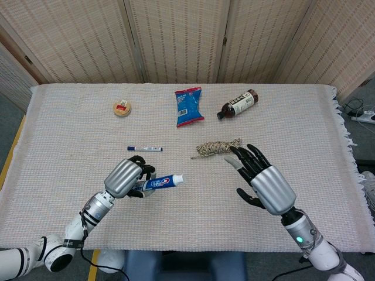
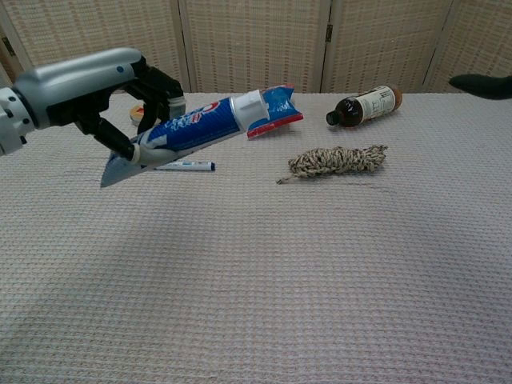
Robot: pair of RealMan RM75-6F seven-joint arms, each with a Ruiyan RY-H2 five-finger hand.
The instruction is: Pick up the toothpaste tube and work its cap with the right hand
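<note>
My left hand (image 1: 125, 178) (image 2: 92, 88) grips a blue and white toothpaste tube (image 1: 160, 182) (image 2: 188, 130) and holds it up off the table. Its white cap (image 1: 177, 178) (image 2: 249, 106) points right and slightly up. My right hand (image 1: 263, 180) hovers to the right of the tube with fingers spread and nothing in it; a clear gap lies between it and the cap. In the chest view only dark fingertips (image 2: 482, 83) of that hand show at the top right edge.
A blue marker (image 1: 145, 148) lies just beyond the left hand. A coiled rope (image 1: 218, 147) sits by the right hand's fingertips. Further back are a blue snack bag (image 1: 188, 106), a brown bottle (image 1: 237, 104) and a round tin (image 1: 122, 108).
</note>
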